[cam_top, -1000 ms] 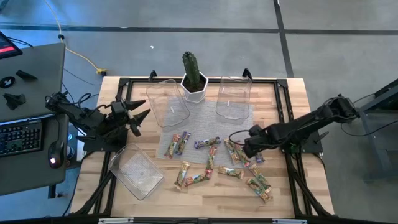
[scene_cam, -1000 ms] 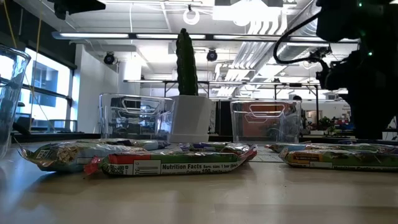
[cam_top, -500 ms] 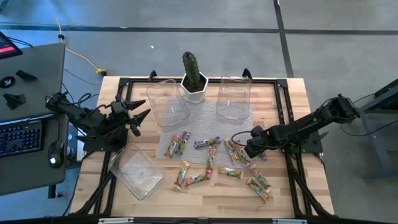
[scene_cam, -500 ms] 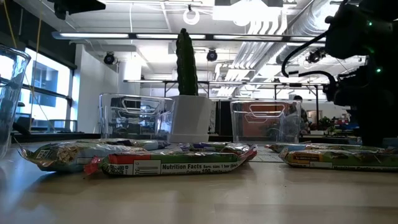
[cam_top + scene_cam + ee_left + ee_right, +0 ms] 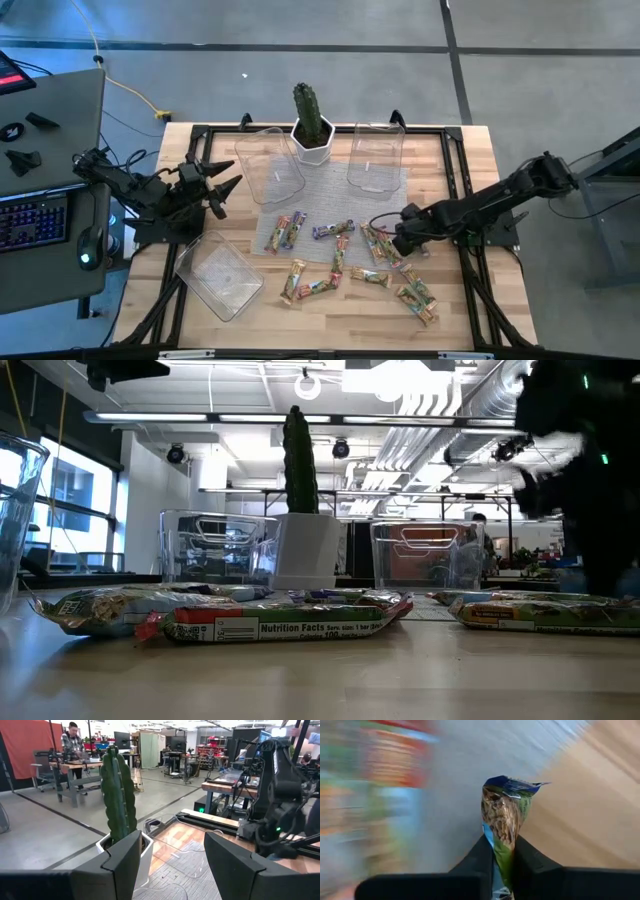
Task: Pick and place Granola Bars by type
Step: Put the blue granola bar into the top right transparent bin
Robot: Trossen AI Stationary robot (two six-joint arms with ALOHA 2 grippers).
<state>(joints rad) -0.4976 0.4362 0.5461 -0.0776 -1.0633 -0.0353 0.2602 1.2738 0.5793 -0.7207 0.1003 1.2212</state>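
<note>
the right gripper (image 5: 503,851) has its two dark fingers clamped on one shiny green-and-blue wrapped granola bar (image 5: 504,815), over the right part of the loose scatter of wrapped granola bars (image 5: 340,262) lying mid-table on the pale wooden table (image 5: 470,160). the left gripper (image 5: 226,185) waits at the table's left edge, fingers spread wide, holding nothing, beside the clear plastic rectangular tubs (image 5: 268,165).

The wooden tabletop (image 5: 460,160) carried a grey mat (image 5: 320,195) at its centre. A potted cactus (image 5: 311,125) and two clear tubs (image 5: 268,165) stood along the far edge. A third tub (image 5: 220,276) lay near the front-left corner. Granola Bars (image 5: 340,262) lay scattered toward the front edge.
</note>
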